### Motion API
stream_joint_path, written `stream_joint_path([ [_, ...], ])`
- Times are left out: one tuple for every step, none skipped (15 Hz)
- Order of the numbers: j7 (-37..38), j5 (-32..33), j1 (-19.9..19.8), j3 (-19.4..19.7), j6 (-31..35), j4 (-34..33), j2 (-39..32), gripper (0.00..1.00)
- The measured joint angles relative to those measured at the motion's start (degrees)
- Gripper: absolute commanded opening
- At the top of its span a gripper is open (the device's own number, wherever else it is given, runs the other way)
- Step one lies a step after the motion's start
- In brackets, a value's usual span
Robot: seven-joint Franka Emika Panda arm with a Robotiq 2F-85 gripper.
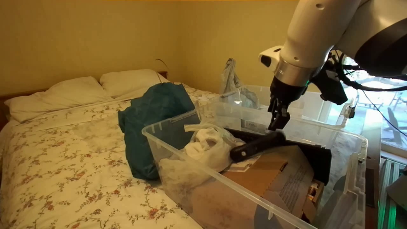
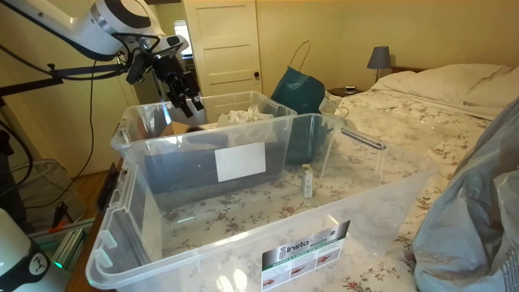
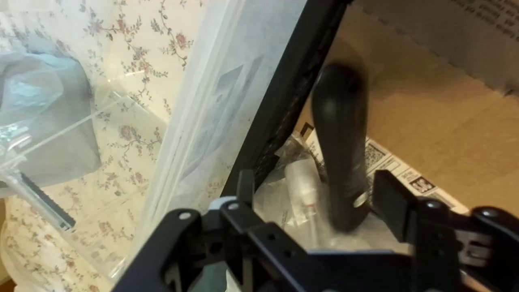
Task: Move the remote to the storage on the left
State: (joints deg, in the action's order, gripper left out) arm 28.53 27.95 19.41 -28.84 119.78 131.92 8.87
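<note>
The remote (image 1: 257,146), a slim black bar, is tilted over the brown cardboard in the near clear tub (image 1: 241,189) in an exterior view. It is blurred, and I cannot tell what it rests on. In the wrist view the remote (image 3: 340,134) has its near end between my spread fingers, closer to the right one. My gripper (image 3: 318,194) is open, not closed on it. In an exterior view the gripper (image 1: 277,123) is just above the remote; its fingers (image 2: 193,108) also show apart elsewhere. The storage, a large clear tub (image 2: 227,259), stands beside the cardboard tub, floral bedding showing through.
The cardboard tub also holds a white plastic bag (image 1: 206,146), a cardboard box (image 1: 279,175) and a black panel (image 1: 318,159). Tub walls stand between the two tubs. A small box (image 2: 307,181) shows in the storage. A teal bag (image 1: 149,127) and grey bag (image 2: 466,227) stand nearby.
</note>
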Motion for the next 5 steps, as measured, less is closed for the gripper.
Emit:
stream_joint_path([
  [0.6,0.0,0.0,0.1,0.0,-0.4,-1.3,1.0],
  [1.2,-0.2,-0.1,0.5,0.0,-0.6,-2.2,1.0],
  [1.7,-0.9,-0.3,1.3,-0.1,-0.6,-2.5,1.0],
  [1.8,-2.6,-0.6,2.6,-0.1,-0.3,-2.3,1.0],
  [1.4,-5.1,-0.9,4.2,-0.1,0.3,-1.6,1.0],
])
